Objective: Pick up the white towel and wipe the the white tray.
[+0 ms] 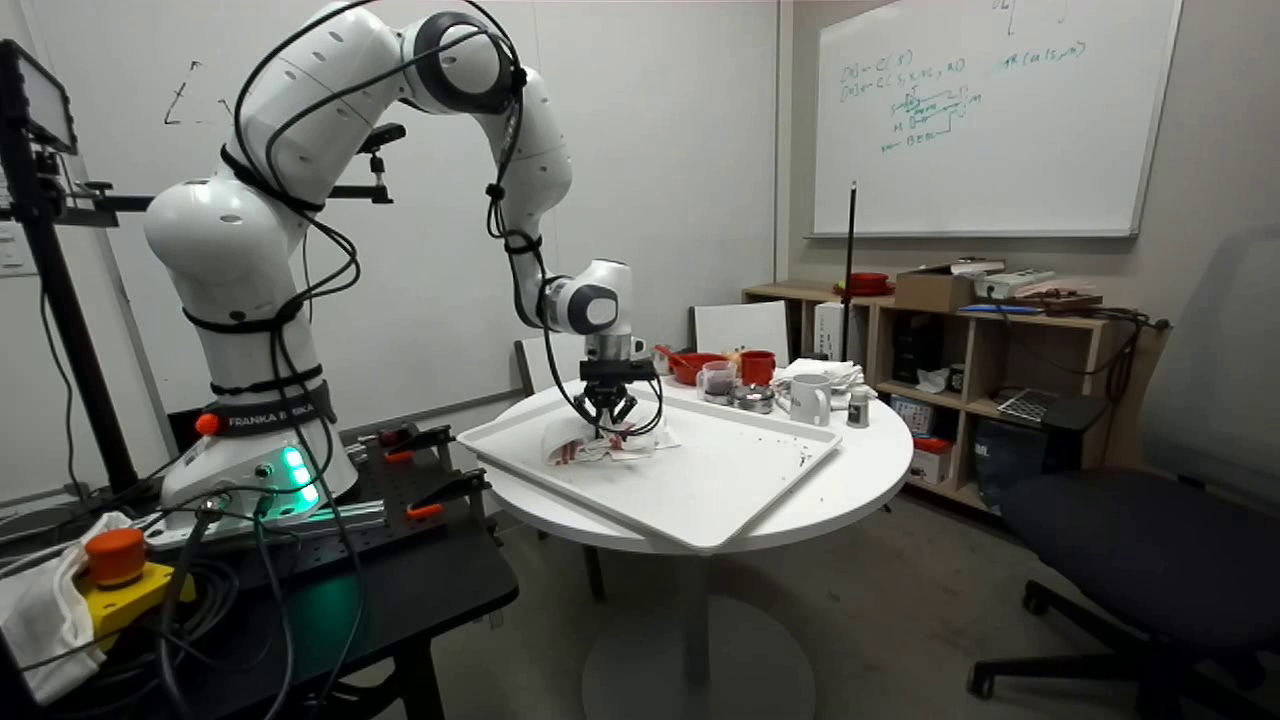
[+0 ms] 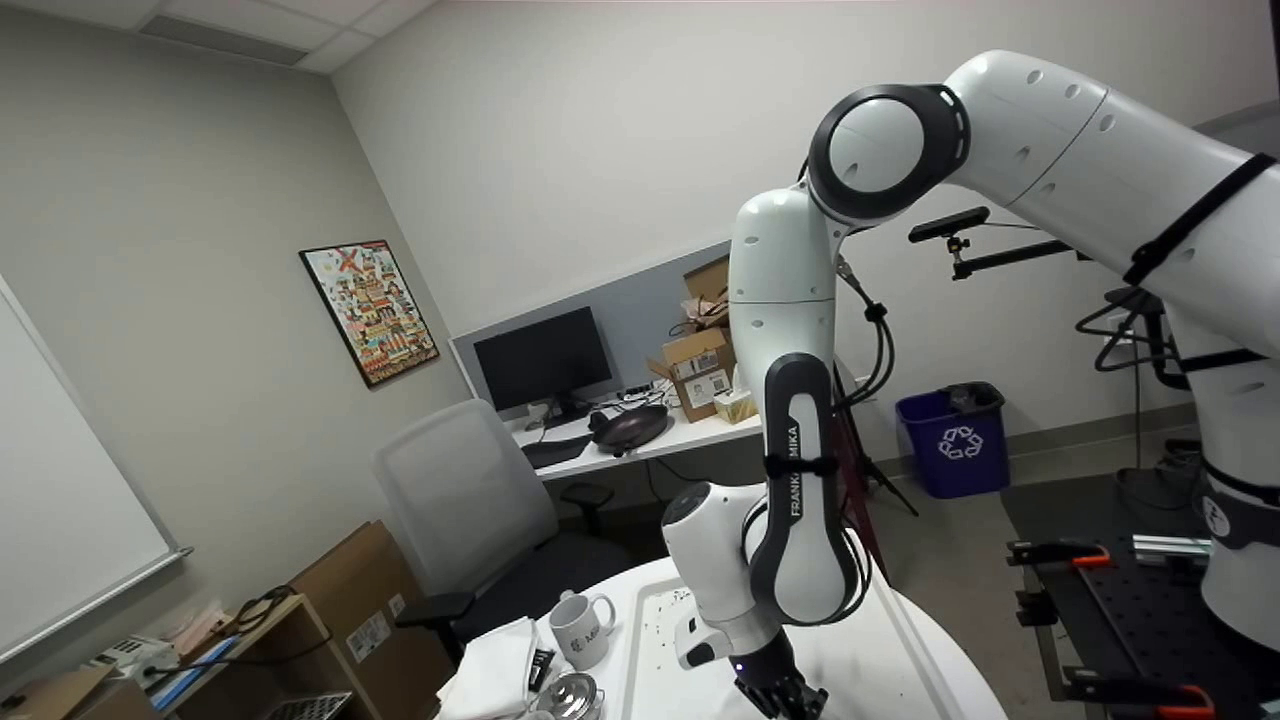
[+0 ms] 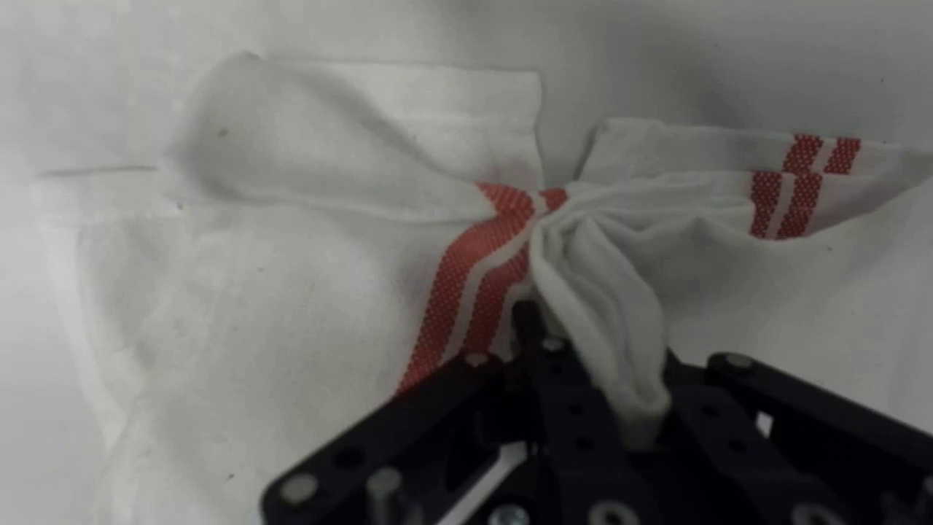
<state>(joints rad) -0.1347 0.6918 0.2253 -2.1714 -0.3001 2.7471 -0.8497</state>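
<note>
Beneath a jointed white robot arm, on a round white pedestal table, a broad rectangular white tray with a shallow rim; corners at or past the table's edge, hard to tell which. On the side nearest the arm's base, a soft white cloth towel with paired red stripes, part spread on the tray, part bunched. Around a raised fold of that towel, a black two-fingered gripper, clenched.

Could go wrong first at the tray: may skid or tip under a hard push on an outlying corner. With the towel, might slip from the grip mid-stroke, being pinched by only a narrow fold, or ruck up and wipe with too little cloth. With too long a sweep, might knock a pale grey ceramic-looking mug just beside the rim. With too light a pass, likely to miss the scattered dark specks.

By material: smooth, hard-looking table and tray; thin, limp weave in the towel, with hemmed edges, soft pleats and faint purplish stains; fine, irregular specks.
</note>
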